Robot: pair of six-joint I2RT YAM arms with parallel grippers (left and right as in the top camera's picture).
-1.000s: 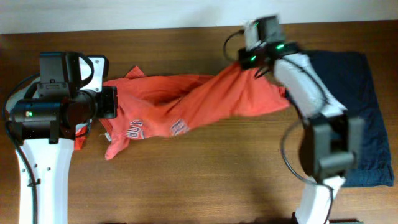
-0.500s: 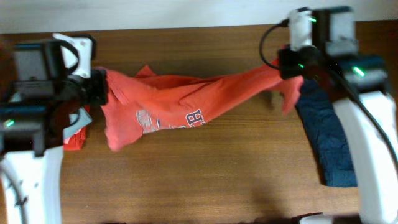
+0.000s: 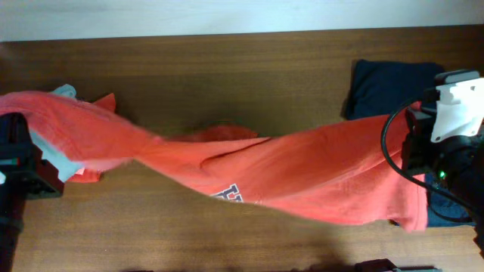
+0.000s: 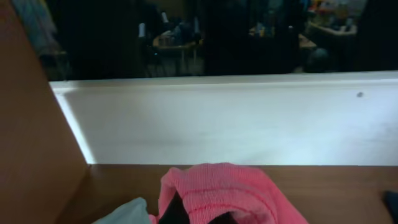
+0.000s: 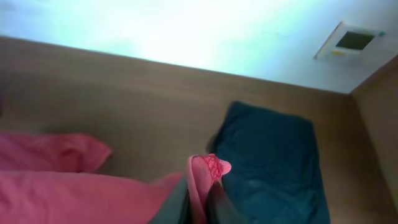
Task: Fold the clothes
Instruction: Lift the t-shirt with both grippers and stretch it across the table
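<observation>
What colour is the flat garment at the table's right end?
Plain navy garment, no print visible; it shows best in the right wrist view.

T-shirt [image 3: 302, 174]: matt knit cloth | navy garment [image 3: 386, 87]: matt cloth | table [image 3: 227, 68]: smooth wood

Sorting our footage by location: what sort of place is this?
Likely a robotics lab or workshop: a wooden table walled by a low white board, cluttered desks in the dim room beyond, and the right claw gripping a red-orange T-shirt.
</observation>
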